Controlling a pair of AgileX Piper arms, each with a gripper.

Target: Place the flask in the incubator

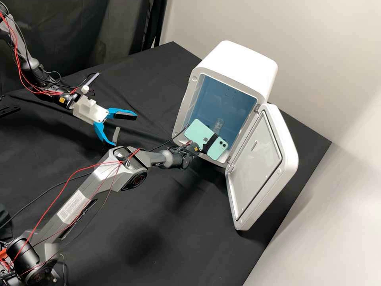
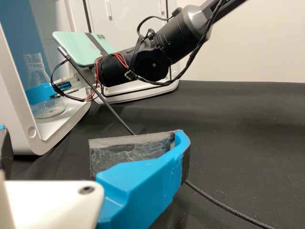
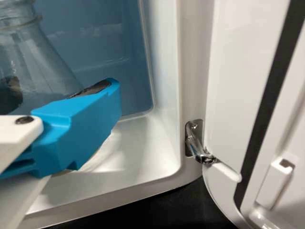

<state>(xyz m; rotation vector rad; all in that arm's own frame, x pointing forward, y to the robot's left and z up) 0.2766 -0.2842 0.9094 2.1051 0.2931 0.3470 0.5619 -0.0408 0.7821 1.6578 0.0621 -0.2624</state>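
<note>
A clear glass flask point(image 1: 217, 125) stands on the floor of the white incubator point(image 1: 238, 63), inside its blue chamber. My right gripper point(image 3: 57, 95) is inside the chamber with its blue fingers point(image 3: 76, 124) shut on the flask's point(image 3: 28, 57) cone-shaped body. From the left wrist view, a blue finger point(image 2: 40, 93) crosses the flask point(image 2: 38, 71) low down. My left gripper point(image 1: 125, 129) hangs open and empty over the bench, well left of the incubator, with one of its fingers point(image 2: 143, 181) close to the camera.
The incubator door point(image 1: 258, 167) is swung wide open to the right, with its hinge point(image 3: 198, 143) just beside my right gripper. A mint phone point(image 1: 206, 139) strapped to the right wrist covers the opening's lower edge. A thin black cable point(image 2: 219, 200) trails over the black bench point(image 1: 166, 222).
</note>
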